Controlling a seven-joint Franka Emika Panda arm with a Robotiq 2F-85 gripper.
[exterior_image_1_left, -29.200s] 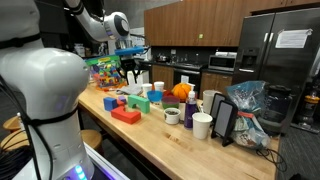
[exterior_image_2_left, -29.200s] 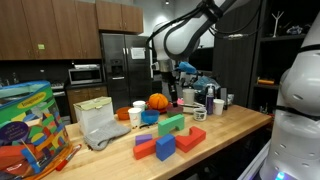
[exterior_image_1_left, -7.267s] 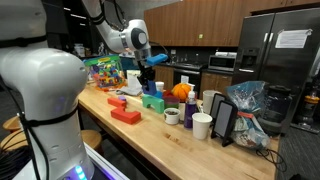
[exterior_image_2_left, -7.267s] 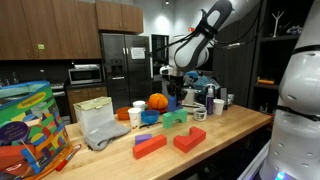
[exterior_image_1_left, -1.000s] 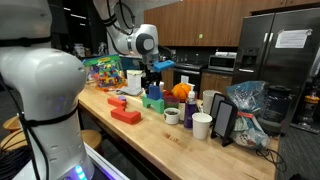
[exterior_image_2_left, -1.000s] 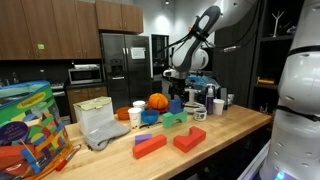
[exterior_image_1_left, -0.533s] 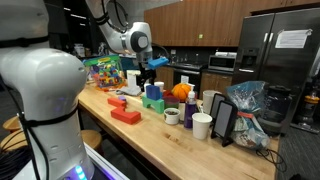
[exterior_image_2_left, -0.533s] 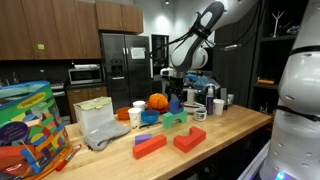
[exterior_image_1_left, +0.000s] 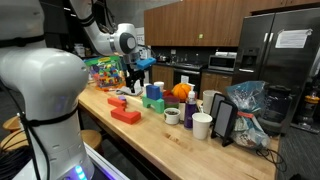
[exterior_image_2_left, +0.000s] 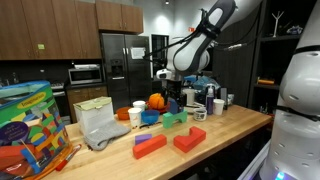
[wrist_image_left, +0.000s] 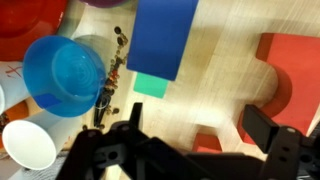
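Starting at the left of the wrist view, a white cup (wrist_image_left: 28, 145) stood upright by the lower corner. Just beside it was a blue bowl (wrist_image_left: 60, 75), mouth up. Both sat flat on the wooden surface (wrist_image_left: 225, 70), well to the side of the claw's reach.

Further right we saw the blue block (wrist_image_left: 165, 35) lying flat on top of a green block (wrist_image_left: 150, 85), whose edge showed from under its near end. We judged the stack steady, because the wider green piece carried the blue one squarely.

The claw (wrist_image_left: 195, 122) came in from the bottom edge with its two dark fingers (wrist_image_left: 132, 120) spread wide and nothing between them. Only bare wood and the edge of a red block (wrist_image_left: 215, 140) showed in the gap. The blue block lay ahead of the left finger and a little left of the gap's middle, apart from both fingers and touching neither. In an exterior view the claw (exterior_image_1_left: 134, 76) hung pointing down above the surface, raised and to the side of the blue block (exterior_image_1_left: 153, 91), not directly over it.

At the far right a second red block (wrist_image_left: 295, 65) rested on the wood, near the right finger but clear of it.
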